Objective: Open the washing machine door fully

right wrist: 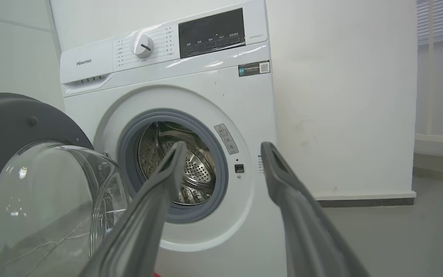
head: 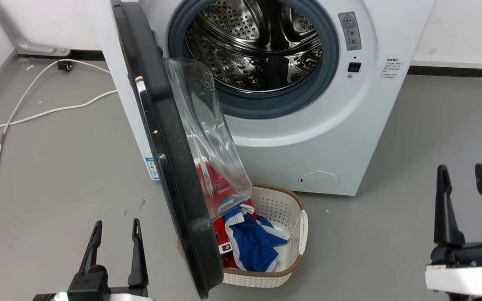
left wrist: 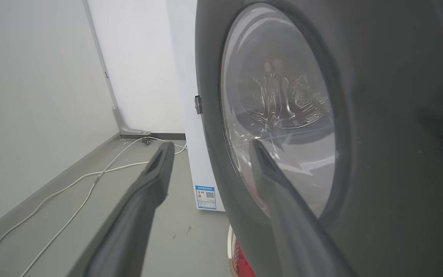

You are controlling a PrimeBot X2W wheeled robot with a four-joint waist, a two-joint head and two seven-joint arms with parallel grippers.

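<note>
The white washing machine [head: 333, 138] stands at the back with its steel drum mouth [head: 257, 46] exposed. Its round black door [head: 161, 138] is swung out on the left hinge, roughly edge-on to me, the clear glass bowl [head: 207, 138] bulging to the right. My left gripper [head: 116, 228] is open at the lower left, just left of the door and apart from it. In the left wrist view the door [left wrist: 379, 115] looms close beyond the open gripper [left wrist: 212, 148]. My right gripper [head: 462, 171] is open at the lower right, holding nothing. The right wrist view faces the machine [right wrist: 206, 96] and door [right wrist: 21, 127].
A white laundry basket [head: 295, 234] with red, blue and white clothes [head: 249, 242] sits on the floor right under the door's lower edge. White cables [head: 27, 113] trail across the grey floor at the left. A white wall [right wrist: 340, 96] stands right of the machine.
</note>
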